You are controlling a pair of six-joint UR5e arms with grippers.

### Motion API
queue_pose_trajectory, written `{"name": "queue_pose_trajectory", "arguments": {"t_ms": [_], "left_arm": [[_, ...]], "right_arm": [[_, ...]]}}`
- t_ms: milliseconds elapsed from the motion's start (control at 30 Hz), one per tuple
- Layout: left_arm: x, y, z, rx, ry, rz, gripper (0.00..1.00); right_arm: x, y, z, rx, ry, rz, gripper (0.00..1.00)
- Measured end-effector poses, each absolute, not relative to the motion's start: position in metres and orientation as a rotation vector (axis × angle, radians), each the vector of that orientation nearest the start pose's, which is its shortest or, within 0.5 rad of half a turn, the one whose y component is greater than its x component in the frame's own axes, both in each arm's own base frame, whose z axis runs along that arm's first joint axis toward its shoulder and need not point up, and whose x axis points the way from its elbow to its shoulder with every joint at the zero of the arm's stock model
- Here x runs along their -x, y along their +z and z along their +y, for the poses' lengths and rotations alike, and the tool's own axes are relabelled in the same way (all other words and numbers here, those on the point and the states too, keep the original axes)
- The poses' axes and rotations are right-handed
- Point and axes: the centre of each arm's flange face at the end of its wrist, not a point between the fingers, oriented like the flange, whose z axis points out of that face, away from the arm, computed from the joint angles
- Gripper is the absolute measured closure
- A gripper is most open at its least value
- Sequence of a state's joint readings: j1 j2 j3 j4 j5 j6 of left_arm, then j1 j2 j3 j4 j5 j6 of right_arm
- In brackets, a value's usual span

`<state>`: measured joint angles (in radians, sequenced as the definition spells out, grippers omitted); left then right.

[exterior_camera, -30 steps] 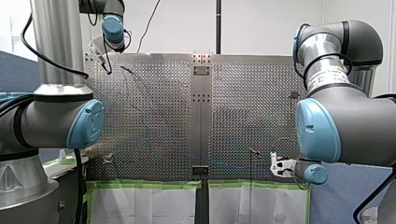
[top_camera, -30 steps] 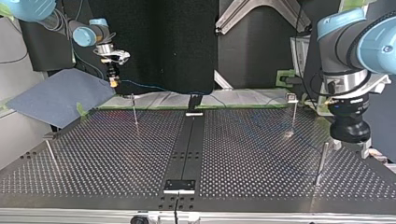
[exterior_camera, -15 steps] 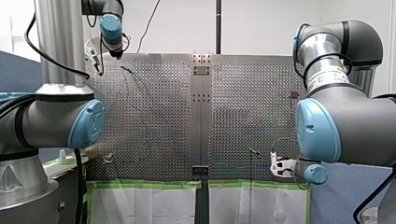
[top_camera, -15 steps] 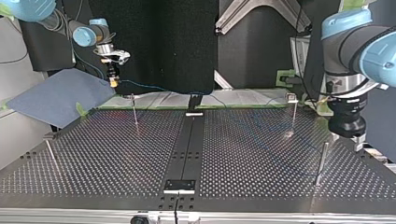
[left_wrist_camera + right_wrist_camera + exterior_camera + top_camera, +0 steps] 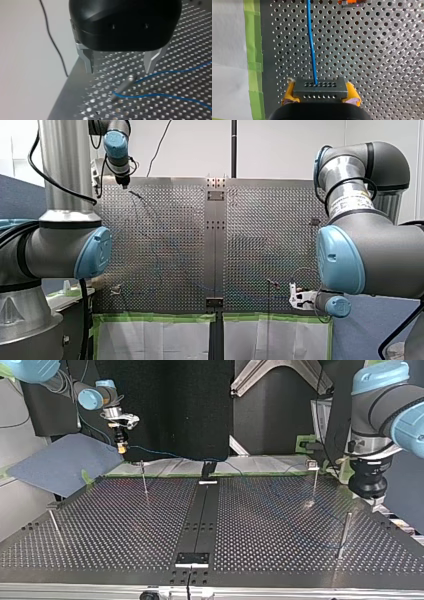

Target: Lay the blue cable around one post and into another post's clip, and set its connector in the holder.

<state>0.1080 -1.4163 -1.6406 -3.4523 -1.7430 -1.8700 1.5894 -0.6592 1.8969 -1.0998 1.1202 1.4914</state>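
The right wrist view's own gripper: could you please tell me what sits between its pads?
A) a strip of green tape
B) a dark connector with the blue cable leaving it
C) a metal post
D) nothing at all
B: my right gripper has its yellow pads shut on a dark connector, from which the blue cable runs ahead over the perforated table.

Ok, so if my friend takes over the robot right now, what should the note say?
My left gripper: open, above the thin metal post.
My right gripper: shut on the dark grey connector block, a yellow pad on either side, held off the table.
The thin blue cable runs from the connector and bends around that post's foot.
Done: cable round one post.
Left: clipping the cable, seating the connector.
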Motion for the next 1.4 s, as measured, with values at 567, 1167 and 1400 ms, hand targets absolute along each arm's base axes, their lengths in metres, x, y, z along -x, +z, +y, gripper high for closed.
{"name": "queue_pose_trajectory", "arguments": {"t_ms": [567, 1167, 1400], "left_arm": [[-0.392, 0.487, -0.077, 0.365, 0.124, 1.897, 0.00], [-0.382, 0.484, -0.079, 0.293, 0.180, 1.980, 0.00], [-0.382, 0.484, -0.079, 0.292, 0.181, 1.981, 0.00]], "right_arm": [[-0.187, -0.059, -0.535, -1.668, 1.453, -0.998, 1.00], [-0.188, -0.059, -0.535, -1.669, 1.454, -0.998, 1.00], [-0.188, -0.059, -0.535, -1.670, 1.455, -0.996, 1.00]]}}
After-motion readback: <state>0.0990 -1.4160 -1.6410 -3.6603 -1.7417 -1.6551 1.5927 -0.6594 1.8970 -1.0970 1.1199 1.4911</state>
